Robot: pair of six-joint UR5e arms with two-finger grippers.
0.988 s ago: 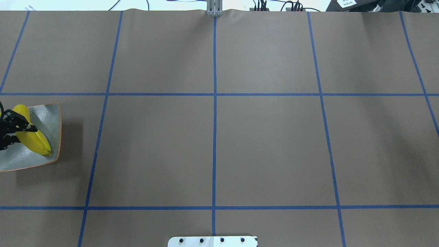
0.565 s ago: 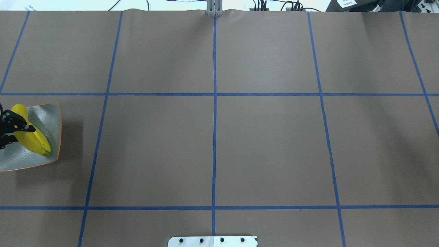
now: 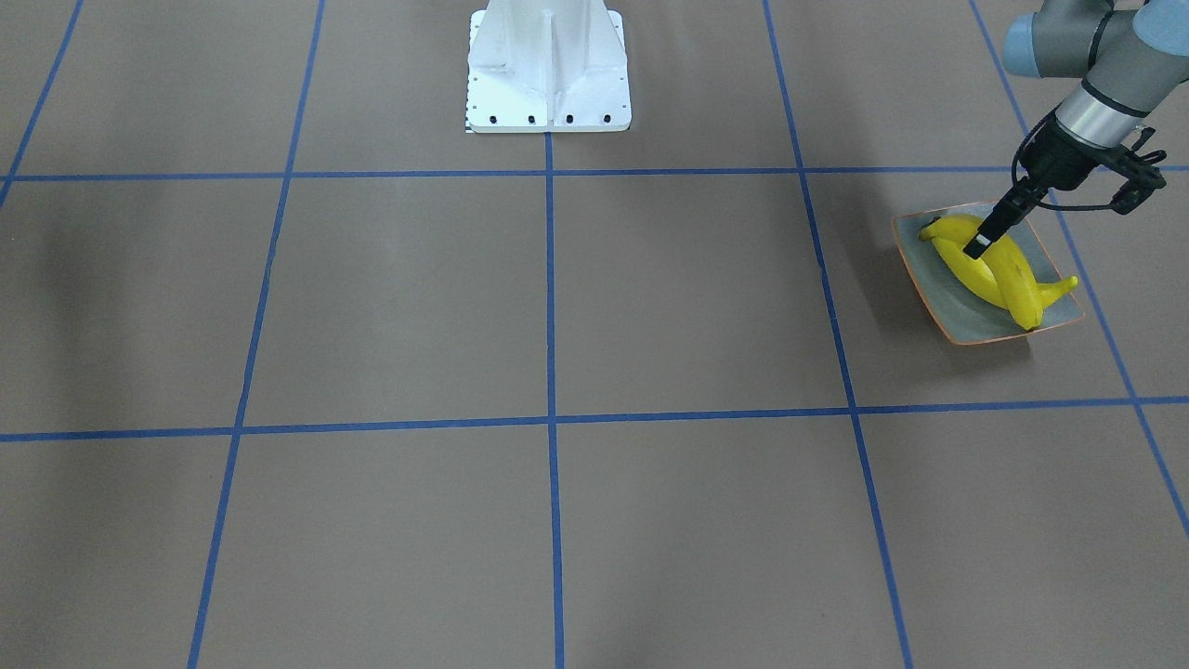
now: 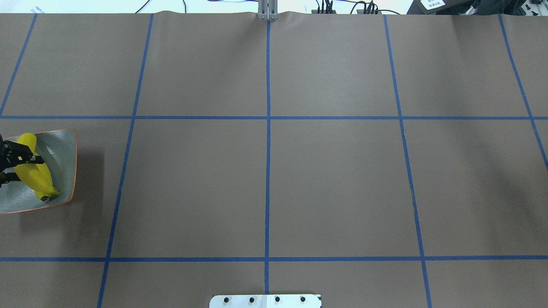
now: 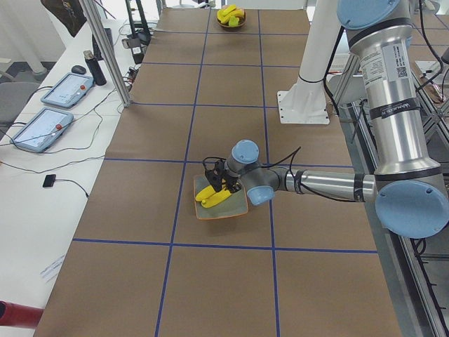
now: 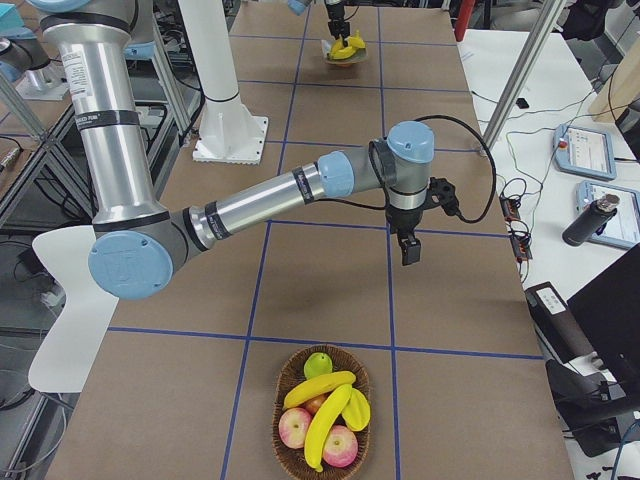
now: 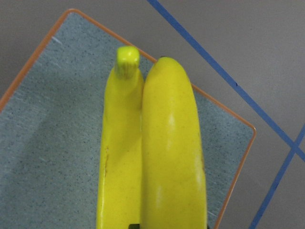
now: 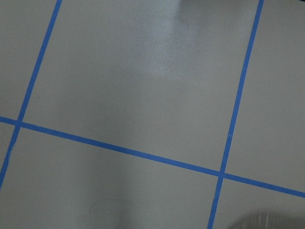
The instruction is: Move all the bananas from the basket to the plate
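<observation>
The table (image 4: 334,184), papered brown and gridded in blue tape (image 4: 267,171), is reached over by both arms. The right arm (image 6: 300,190) is stretched above bare paper. Its right pincer (image 6: 410,250) is shown in a side view only, so whether it is wide or narrow cannot be told. The basket (image 6: 283,372) stands near that pincer and well apart from the left pincer (image 3: 981,245). At least two bananas (image 6: 322,388) are counted in it among apples (image 6: 295,428).

The plate (image 4: 64,141) lies directly under the left pincer. Two more bananas are found there, touching side by side — the lower banana (image 7: 116,157) resting on the glaze, the upper banana (image 7: 174,157) judged to be clasped between the jaws.

The step in hand is judged to be the setting-down of the second banana. A release is called for next, then a straight lift clear of the fruit — after which a reach to the basket is needed, roughly half the task being left.
</observation>
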